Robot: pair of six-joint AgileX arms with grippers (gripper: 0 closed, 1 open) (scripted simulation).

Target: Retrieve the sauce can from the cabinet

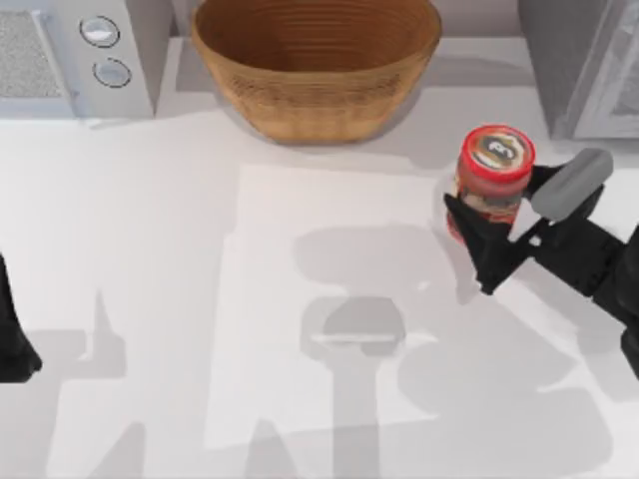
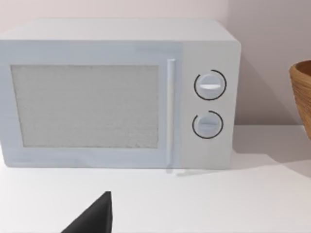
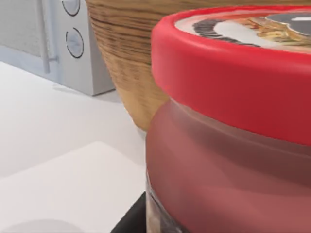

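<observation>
The sauce can (image 1: pixel 495 172) stands upright in my right gripper (image 1: pixel 504 215), which is shut on its label from both sides. It has a red rim and a dark round centre on top, and it hangs over the right edge of the white mat (image 1: pixel 300 329), in front of the grey cabinet (image 1: pixel 584 65). The right wrist view shows the sauce can (image 3: pixel 233 121) very close, with its red lid and reddish body. My left arm (image 1: pixel 14 344) is parked at the table's left edge.
A wide woven basket (image 1: pixel 315 70) sits at the back middle, close behind the can. A white microwave (image 1: pixel 70 55) stands at the back left, and the left wrist view faces the microwave (image 2: pixel 116 92) door and dials.
</observation>
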